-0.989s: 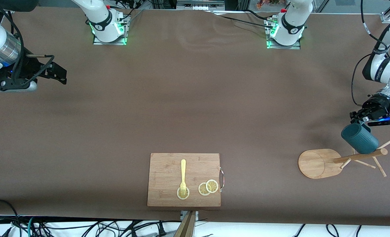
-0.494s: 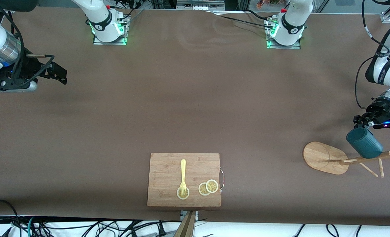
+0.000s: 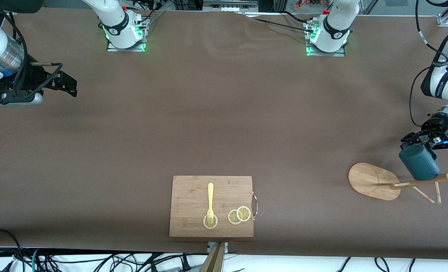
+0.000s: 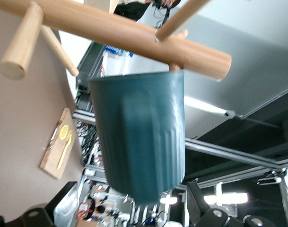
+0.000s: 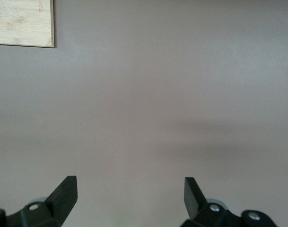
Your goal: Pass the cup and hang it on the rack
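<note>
Cup [image 3: 419, 162] now hangs from the rack [image 3: 375, 181], freed since a second ago | left gripper [image 3: 420, 139] just above it — fingers spread, empty | rack base has shifted | ribbed dark teal wall, bamboo pegs | right gripper [image 5: 130, 194] waits open, well apart from the rack

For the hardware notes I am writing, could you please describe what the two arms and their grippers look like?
Both arms are white with black joint rings, black cables and green-lit bases. The left gripper is black, with a blue light on its wrist camera. The right gripper has two black, wedge-shaped fingers with silver screws at their roots; a silver band circles that arm's wrist.
</note>
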